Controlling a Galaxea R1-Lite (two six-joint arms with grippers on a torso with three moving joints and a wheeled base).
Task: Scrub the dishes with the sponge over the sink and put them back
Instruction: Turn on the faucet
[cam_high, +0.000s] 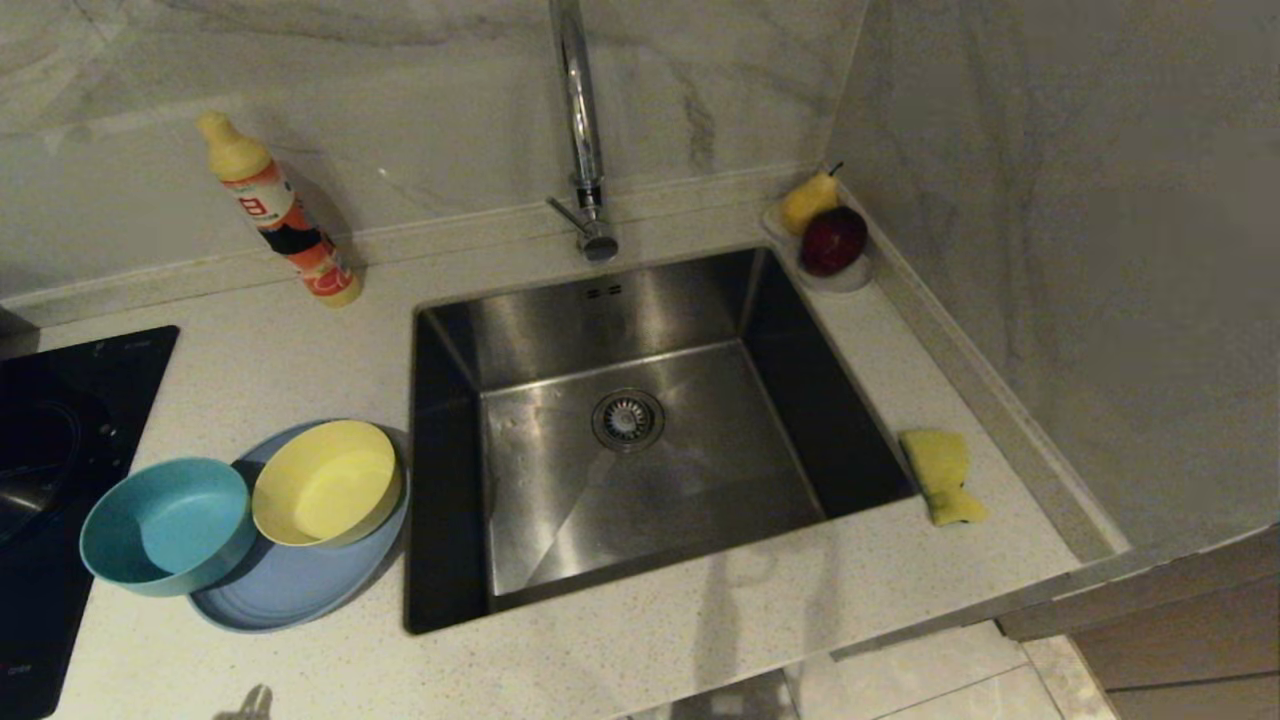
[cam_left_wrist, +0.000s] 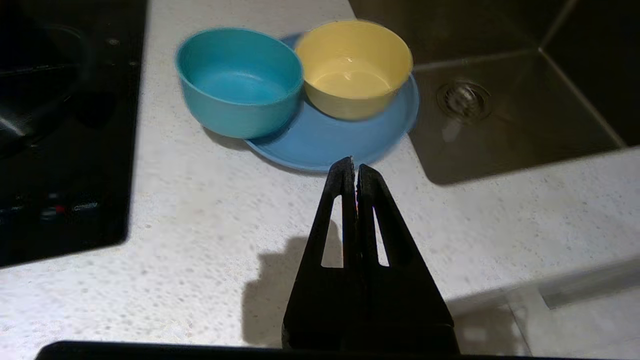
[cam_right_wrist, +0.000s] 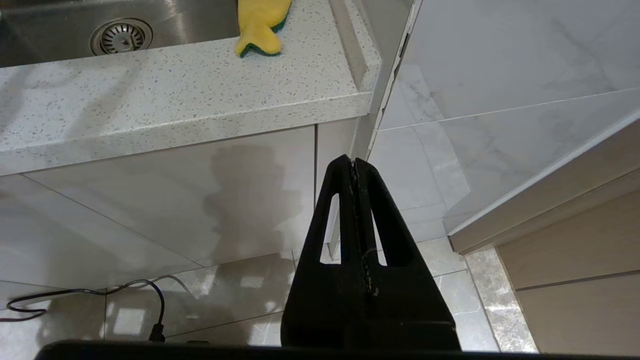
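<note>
Resting beside sink (cam_high: 640, 420), crumpled yellow sponge (cam_high: 941, 473) (green underside), left pincer (cam_left_wrist: 355, 169) clenched, right pincer (cam_right_wrist: 353, 162) clenched.

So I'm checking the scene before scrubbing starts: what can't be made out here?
- Faucet: spout cut off by the head view's top edge.
- Periwinkle plate: part of it hidden under the yellow bowl and teal bowl.
- Bottle: label too small to read.
- Sponge: far end cut off, right wrist view.

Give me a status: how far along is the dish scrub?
Nothing done. Sponge lies untouched right of the sink; teal bowl and yellow bowl sit on the plate. Both pincers shut, empty: left pincer near the dishes, right pincer below the counter. All scrubbing remains.
</note>
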